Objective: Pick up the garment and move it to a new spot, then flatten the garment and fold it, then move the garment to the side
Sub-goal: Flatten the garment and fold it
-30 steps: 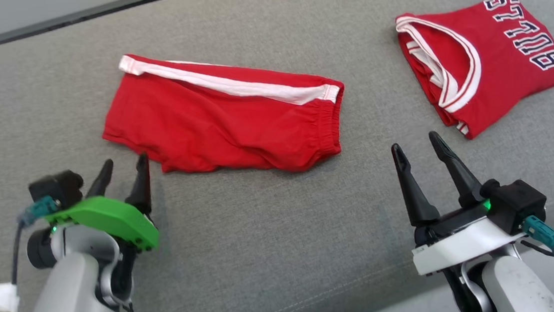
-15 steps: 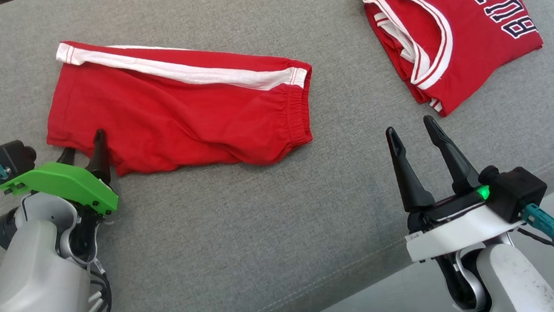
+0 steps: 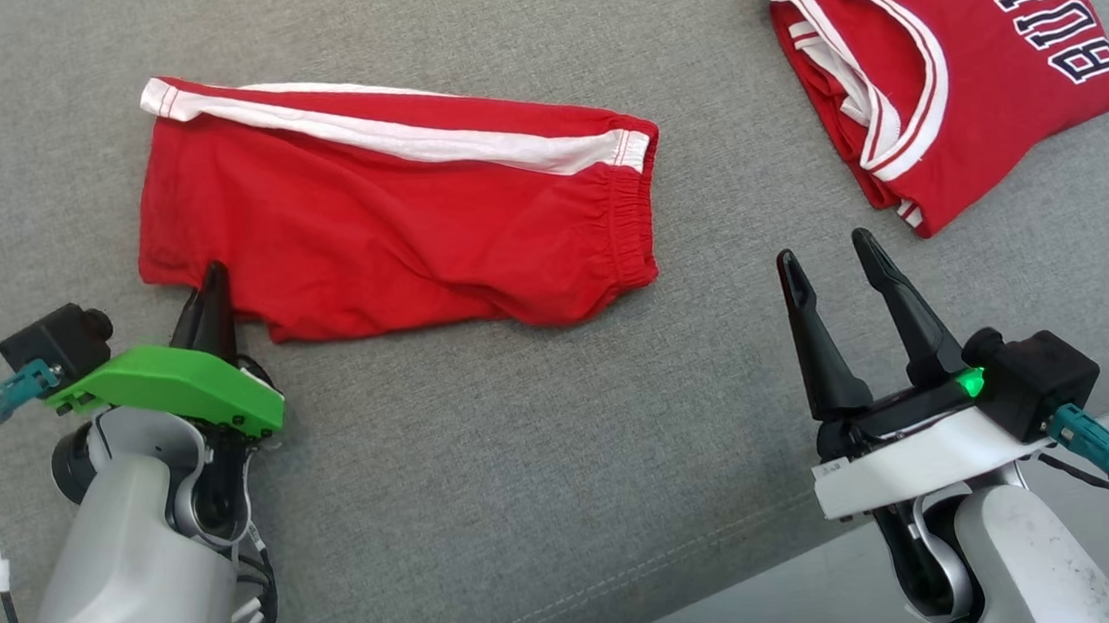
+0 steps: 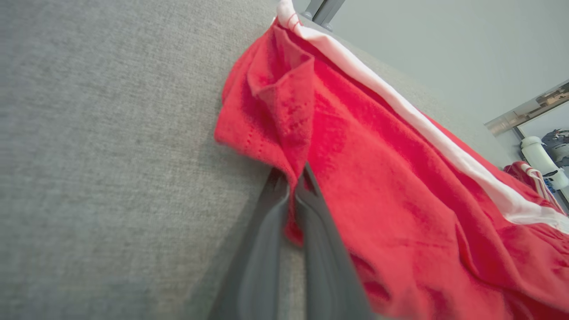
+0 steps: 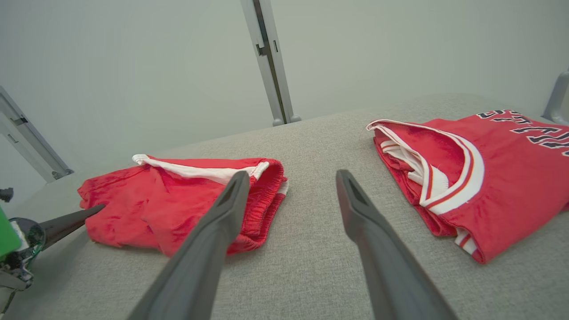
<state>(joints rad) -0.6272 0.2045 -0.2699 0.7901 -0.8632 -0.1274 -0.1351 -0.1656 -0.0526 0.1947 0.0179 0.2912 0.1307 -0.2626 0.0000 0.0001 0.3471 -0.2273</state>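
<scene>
Red shorts with a white side stripe are seen in the head view, lying folded in half lengthwise but a little wrinkled on the left half of the grey padded table. The left end effector is closed tight at the near-left hem, and a bit of cloth appears to be pinched there. The garment is not lifted off the table. The right end effector is held wide apart and empty, well clear of the shorts, over the near right part of the table. A red jersey is laid folded at the far right and is judged to be a piece already dealt with.

From the left wrist view, a small ridge of hem is clamped between the two dark fingers of the left end effector. The rest of the shorts lies folded on the table.

From the right wrist view, the fingers of the right end effector are parted with nothing between them. The shorts lie ahead to the left and the jersey to the right. The left end effector is seen at the edge of the shorts.

The flattening and the first fold are judged made. The straightening of the hem, the rest of the folding and the setting aside are all left to do.
</scene>
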